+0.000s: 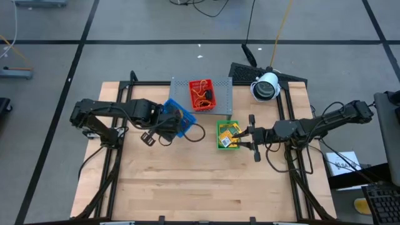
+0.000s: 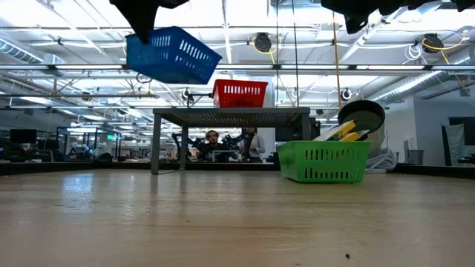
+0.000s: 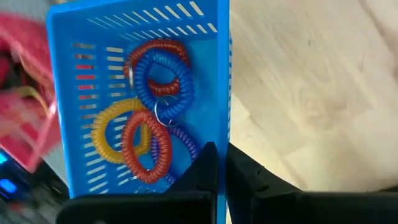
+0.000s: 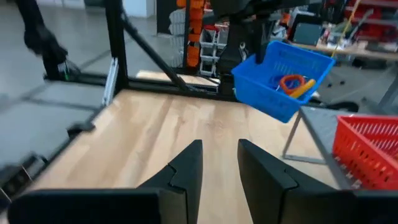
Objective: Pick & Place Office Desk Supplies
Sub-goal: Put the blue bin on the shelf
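From where I stood, the left gripper [image 1: 167,119] had its fingers pinched tight on the rim of the blue tray [image 1: 179,117] and held it off the table, tilted — in the low view the tray [image 2: 172,54] hung in the upper left of the frame, well above the wood. Inside it lay coiled wrist bands [image 3: 149,115]: red, blue, yellow and purple spirals tangled together on key rings.

The right gripper [image 1: 249,135] sat at centre-right of the overhead frame, just beside the green tray [image 1: 227,135]. Its fingers [image 4: 186,167] stood a little apart, with nothing between them.

The green tray rested on the table [image 1: 206,181] and held yellow-and-green packets [image 1: 229,132], some poking above its rim. Behind it, the red tray [image 1: 201,94] sat on the grey perforated shelf [image 1: 223,87], an orange cord heaped inside.
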`<state>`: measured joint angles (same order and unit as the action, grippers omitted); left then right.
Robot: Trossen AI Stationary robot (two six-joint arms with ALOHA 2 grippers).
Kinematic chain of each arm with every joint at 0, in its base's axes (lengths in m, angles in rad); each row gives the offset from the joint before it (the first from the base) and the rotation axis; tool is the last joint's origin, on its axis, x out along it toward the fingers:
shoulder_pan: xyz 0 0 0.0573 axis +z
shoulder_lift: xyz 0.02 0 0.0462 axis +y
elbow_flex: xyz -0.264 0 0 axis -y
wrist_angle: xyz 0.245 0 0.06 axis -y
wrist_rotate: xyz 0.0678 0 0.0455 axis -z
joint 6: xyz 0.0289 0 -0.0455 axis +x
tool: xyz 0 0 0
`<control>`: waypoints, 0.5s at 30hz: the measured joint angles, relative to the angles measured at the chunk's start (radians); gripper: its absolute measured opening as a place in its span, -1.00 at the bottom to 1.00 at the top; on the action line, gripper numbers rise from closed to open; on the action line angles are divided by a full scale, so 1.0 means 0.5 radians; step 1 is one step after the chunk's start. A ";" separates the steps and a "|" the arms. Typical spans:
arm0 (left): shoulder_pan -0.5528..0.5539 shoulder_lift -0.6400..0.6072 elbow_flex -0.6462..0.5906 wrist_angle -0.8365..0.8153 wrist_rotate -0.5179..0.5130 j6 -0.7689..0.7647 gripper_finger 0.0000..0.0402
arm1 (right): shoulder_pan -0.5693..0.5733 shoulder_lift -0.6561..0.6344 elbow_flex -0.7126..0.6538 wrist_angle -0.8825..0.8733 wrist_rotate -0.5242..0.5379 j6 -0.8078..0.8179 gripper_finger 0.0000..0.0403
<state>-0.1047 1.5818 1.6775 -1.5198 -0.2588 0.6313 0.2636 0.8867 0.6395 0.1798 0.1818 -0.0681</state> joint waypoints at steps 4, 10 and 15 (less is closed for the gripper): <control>-0.001 -0.016 0.000 0.024 -0.006 -0.448 -0.96 | 0.000 -0.001 0.000 0.035 0.001 0.212 -0.55; 0.000 -0.016 0.000 0.146 0.047 -1.379 -0.96 | 0.000 -0.001 0.001 0.087 0.001 0.220 -0.55; 0.050 -0.017 0.000 0.256 0.220 -2.409 -0.96 | 0.000 -0.001 0.001 0.108 0.001 0.239 -0.55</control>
<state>-0.0799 1.5735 1.6775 -1.3919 -0.1491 -0.5733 0.2635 0.8864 0.6399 0.2339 0.1822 0.0513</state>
